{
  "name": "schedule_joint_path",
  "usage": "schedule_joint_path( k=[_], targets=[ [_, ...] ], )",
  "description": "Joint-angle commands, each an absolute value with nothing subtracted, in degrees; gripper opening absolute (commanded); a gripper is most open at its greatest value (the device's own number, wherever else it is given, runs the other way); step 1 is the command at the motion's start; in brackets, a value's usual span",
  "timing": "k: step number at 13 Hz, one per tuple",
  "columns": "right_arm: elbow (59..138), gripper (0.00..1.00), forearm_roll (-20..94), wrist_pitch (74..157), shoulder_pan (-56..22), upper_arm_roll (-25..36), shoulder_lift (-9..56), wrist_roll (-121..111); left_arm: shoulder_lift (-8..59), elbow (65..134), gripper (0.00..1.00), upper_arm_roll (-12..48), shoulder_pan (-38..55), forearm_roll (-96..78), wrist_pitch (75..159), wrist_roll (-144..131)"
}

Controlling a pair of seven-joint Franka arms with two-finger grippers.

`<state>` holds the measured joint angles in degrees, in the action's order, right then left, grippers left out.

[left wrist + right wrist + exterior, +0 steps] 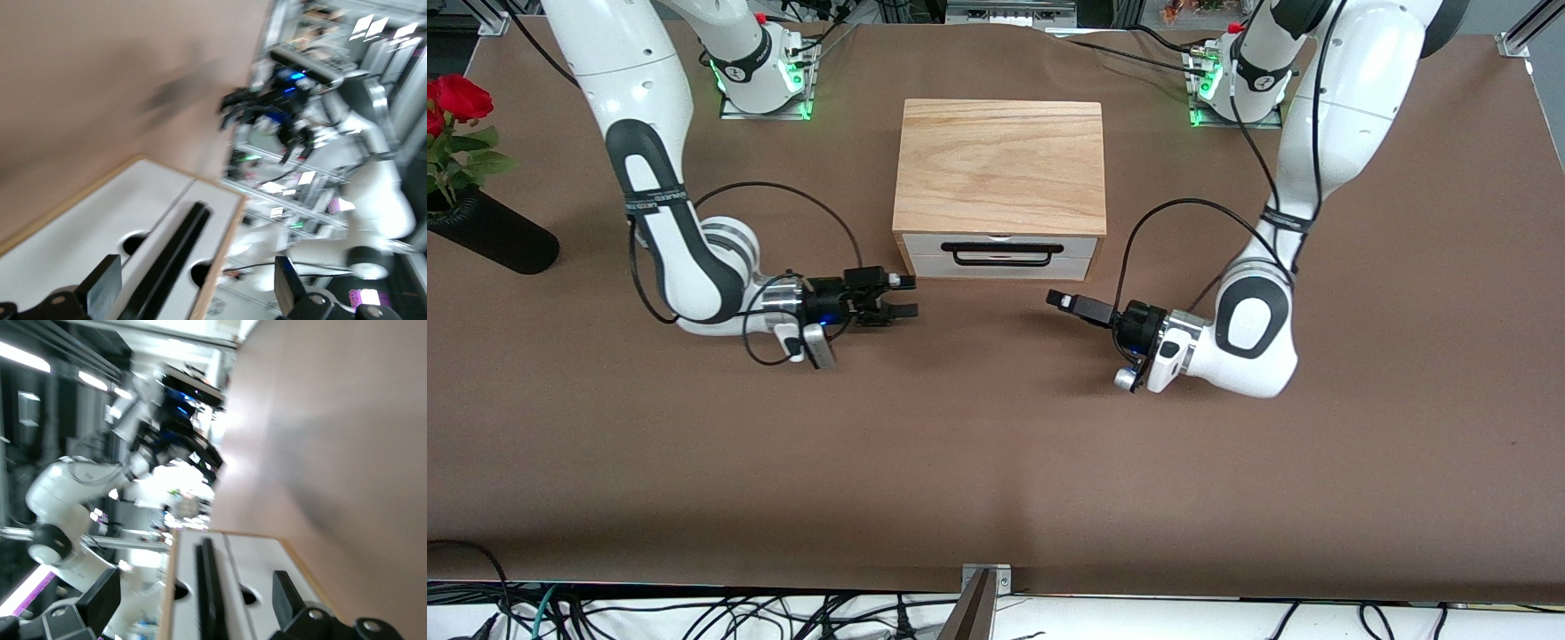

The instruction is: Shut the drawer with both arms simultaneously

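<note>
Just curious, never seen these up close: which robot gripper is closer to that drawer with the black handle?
Right. The right gripper hovers, open, beside the drawer's front corner; the left gripper hovers, open, slightly farther off in front of it.

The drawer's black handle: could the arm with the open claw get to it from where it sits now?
Probably yes. The right gripper, open, sits in front of the drawer with only bare table between them.

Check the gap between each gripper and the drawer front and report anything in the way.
Nothing visible stands in the way. The left gripper and right gripper both hover open in front of the drawer, one toward each end of its front, with only bare table between.
</note>
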<state>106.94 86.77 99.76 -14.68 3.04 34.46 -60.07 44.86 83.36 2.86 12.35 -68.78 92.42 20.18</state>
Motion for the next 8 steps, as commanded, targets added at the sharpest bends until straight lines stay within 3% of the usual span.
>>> schedule_joint_path(
  k=[1,6,8],
  targets=[
    [107.4,1.0,73.45,100.46,-15.12,7.63,27.8,-53.56,45.26,77.18,1.0,2.2,12.92,-57.52,92.64,14.95],
    [107.75,1.0,42.42,100.81,-14.5,12.12,14.79,-44.31,44.65,72.87,1.0,-2.37,12.92,-43.11,92.72,12.23],
    [107.75,1.0,31.95,100.72,-14.5,13.0,10.3,-40.97,40.8,72.25,1.0,-2.64,12.92,-32.75,92.72,8.28]
  ],
)
